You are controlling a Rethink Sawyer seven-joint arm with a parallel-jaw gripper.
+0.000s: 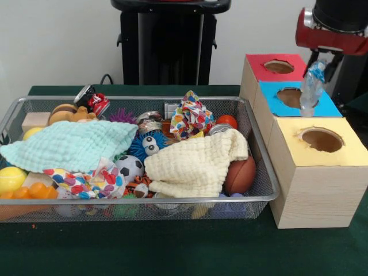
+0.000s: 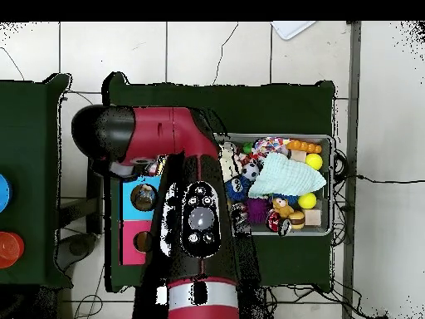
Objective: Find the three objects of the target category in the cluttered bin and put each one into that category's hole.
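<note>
One crumpled clear plastic bottle (image 1: 311, 87) hangs clamped in the red-and-black gripper (image 1: 319, 62) above the blue-topped wooden box's round hole (image 1: 290, 96), at three o'clock from the wire mesh bin (image 1: 261, 172).

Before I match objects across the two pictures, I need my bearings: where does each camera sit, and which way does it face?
Front view: across the table, facing the robot, looking at the wire bin and wooden box; shows the gripper holding a plastic bottle over the blue hole.
Overhead view: above, looking straight down; the red arm hides the yellow end of the box.
Shared: bin, mint cloth, blue hole.
</note>
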